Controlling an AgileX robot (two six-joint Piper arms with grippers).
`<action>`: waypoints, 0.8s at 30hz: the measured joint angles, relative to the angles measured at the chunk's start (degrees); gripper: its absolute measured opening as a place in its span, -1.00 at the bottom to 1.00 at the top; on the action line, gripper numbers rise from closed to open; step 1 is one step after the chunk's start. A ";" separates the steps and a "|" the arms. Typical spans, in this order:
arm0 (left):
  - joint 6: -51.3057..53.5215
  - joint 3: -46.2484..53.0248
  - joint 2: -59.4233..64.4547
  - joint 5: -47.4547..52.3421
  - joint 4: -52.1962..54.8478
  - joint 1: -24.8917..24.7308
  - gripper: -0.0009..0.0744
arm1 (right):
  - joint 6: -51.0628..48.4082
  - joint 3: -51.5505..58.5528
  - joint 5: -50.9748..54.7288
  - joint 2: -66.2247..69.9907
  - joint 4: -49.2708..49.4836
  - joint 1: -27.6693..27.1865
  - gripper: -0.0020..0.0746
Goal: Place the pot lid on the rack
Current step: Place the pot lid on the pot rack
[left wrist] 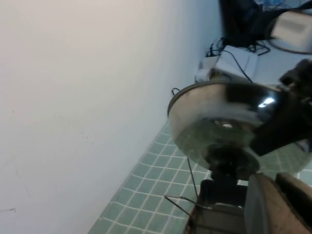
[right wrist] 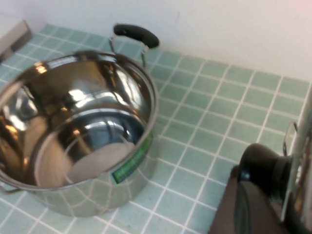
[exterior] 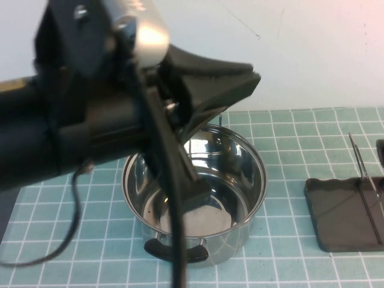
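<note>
The pot lid point(left wrist: 214, 114) is shiny and domed, with a black knob point(left wrist: 229, 158). It is held up over the rack's wire dividers point(left wrist: 192, 181). In the right wrist view the knob point(right wrist: 263, 168) sits at my right gripper point(right wrist: 258, 185), which is shut on it, and the lid's rim point(right wrist: 303, 141) shows edge-on. The lid is out of the high view, where only a dark tip of the right gripper point(exterior: 380, 150) shows beside the dark grey rack point(exterior: 342, 210). My left gripper point(exterior: 234, 81) is shut, empty and raised above the pot.
The two-handled steel pot point(exterior: 198, 192) stands open at mid table, left of the rack; it also shows in the right wrist view point(right wrist: 78, 136). My raised left arm point(exterior: 72, 126) hides the upper left of the high view. A white wall runs along the back.
</note>
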 joint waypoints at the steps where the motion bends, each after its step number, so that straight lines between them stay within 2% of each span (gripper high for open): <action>1: -2.31 0.00 -0.73 1.41 2.05 0.00 -0.97 | -0.31 0.00 -0.47 1.87 0.00 0.00 -0.61; 6: -13.39 0.00 -1.66 6.52 12.96 0.00 -0.97 | -2.19 0.00 -1.39 10.35 1.33 0.00 -0.61; 13: -26.73 0.00 -1.66 9.63 28.11 0.00 -0.97 | -14.93 0.00 -2.33 16.25 12.58 0.00 -0.61; 24: -32.75 0.00 -1.66 10.85 36.64 0.00 -0.97 | -17.35 0.00 -4.38 19.99 13.68 0.00 -0.56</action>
